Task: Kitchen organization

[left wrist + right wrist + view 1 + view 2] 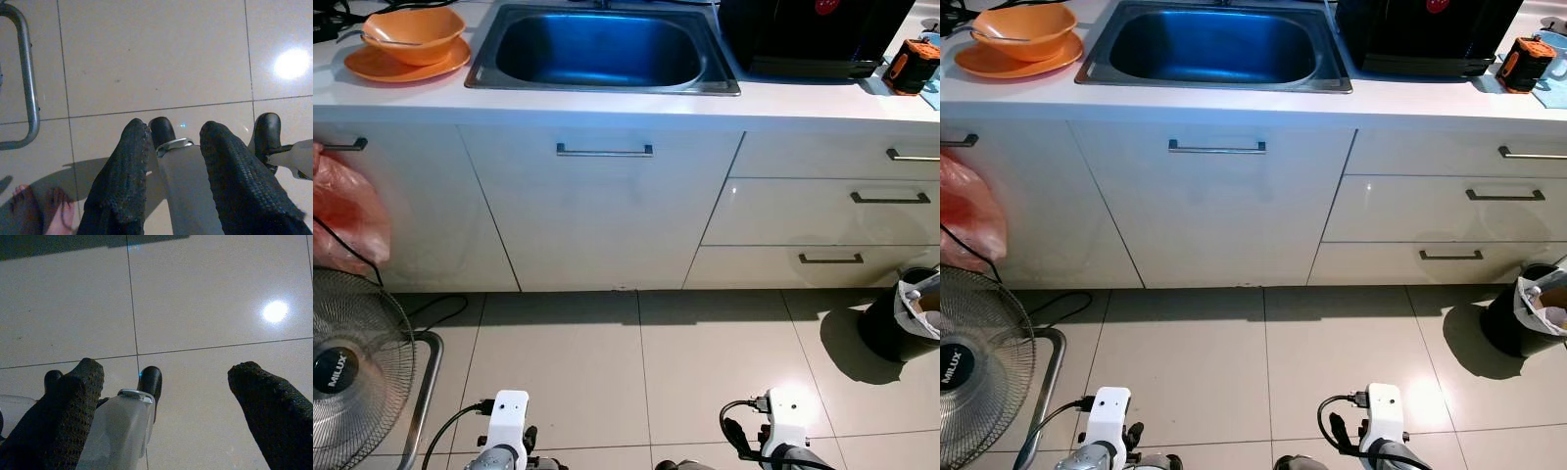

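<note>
The long white kitchen counter (607, 103) holds an orange bowl (411, 34) on an orange plate (372, 67). Both sit far ahead of the left pincer (171, 161). A small orange and black box (912, 66) sits far ahead of the right pincer (166, 396).

Orange bowl (412, 35) upright on orange plate (406, 65), left of empty steel sink (603, 49).

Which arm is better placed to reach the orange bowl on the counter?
Probably the left. The orange bowl stands on its plate at the counter's left end, left of the sink. Both grippers hang low over the floor.
</note>
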{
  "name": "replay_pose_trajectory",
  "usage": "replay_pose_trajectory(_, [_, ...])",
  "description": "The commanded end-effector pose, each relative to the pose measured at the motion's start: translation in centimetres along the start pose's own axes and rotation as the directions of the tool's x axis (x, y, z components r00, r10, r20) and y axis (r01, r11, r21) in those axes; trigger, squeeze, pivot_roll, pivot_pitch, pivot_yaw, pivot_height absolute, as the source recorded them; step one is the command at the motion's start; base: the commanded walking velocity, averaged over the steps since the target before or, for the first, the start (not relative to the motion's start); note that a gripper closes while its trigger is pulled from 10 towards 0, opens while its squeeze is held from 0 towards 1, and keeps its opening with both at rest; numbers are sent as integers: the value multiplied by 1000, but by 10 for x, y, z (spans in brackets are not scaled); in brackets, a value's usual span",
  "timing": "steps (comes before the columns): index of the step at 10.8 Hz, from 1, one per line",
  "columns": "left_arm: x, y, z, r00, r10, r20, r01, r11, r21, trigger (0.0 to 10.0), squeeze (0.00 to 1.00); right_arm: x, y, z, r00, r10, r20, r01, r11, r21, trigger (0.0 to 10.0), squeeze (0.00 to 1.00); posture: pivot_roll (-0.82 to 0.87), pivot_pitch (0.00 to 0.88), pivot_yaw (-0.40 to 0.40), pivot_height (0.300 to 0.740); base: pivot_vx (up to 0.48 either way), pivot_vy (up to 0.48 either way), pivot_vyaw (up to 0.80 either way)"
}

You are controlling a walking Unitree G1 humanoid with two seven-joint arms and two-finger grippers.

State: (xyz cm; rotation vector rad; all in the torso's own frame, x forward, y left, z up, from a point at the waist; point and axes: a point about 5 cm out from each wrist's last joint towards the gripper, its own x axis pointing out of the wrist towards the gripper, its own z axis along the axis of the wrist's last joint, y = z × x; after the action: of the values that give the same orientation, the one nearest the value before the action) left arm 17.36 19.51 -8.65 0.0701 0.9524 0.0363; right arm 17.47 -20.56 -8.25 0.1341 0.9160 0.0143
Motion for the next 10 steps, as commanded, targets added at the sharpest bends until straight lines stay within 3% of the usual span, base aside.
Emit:
replay_pose_trajectory(1, [-1, 0, -5, 1000, -3, -22, 3, 1000, 0, 10000, 0, 0, 0, -2, 1000, -3, -9, 3, 1000, 6, 10000, 0, 42, 80, -44, 740, 0, 0, 0])
replay_pose_trajectory(4, [0, 1, 0, 1000, -1, -15, 1, 1000, -3, 10000, 0, 1, 2, -1, 1000, -7, -7, 7, 1000, 10, 10000, 0, 16, 6, -31, 740, 0, 0, 0])
replay_pose_trajectory(10, [3, -3, 14, 1000, -15, 9, 15, 1000, 9, 10000, 0, 2, 3, 2, 1000, -7, 4, 6, 1000, 16, 10000, 0, 15, 0, -28, 740, 0, 0, 0])
